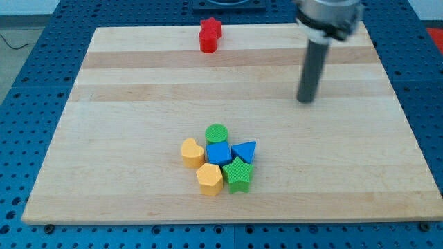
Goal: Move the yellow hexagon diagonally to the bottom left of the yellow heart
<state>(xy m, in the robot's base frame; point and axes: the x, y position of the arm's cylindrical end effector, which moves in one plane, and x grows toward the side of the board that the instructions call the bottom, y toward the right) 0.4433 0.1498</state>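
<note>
The yellow hexagon (209,179) sits near the view's bottom middle, just below and to the right of the yellow heart (192,152), touching it. They belong to a tight cluster with a green cylinder (217,133), a blue cube (219,153), a blue triangle (243,151) and a green star (238,173). My tip (305,99) is well up and to the right of the cluster, apart from every block.
Two red blocks (209,34) stand together at the board's top edge, left of my rod. The wooden board (104,138) lies on a blue perforated table.
</note>
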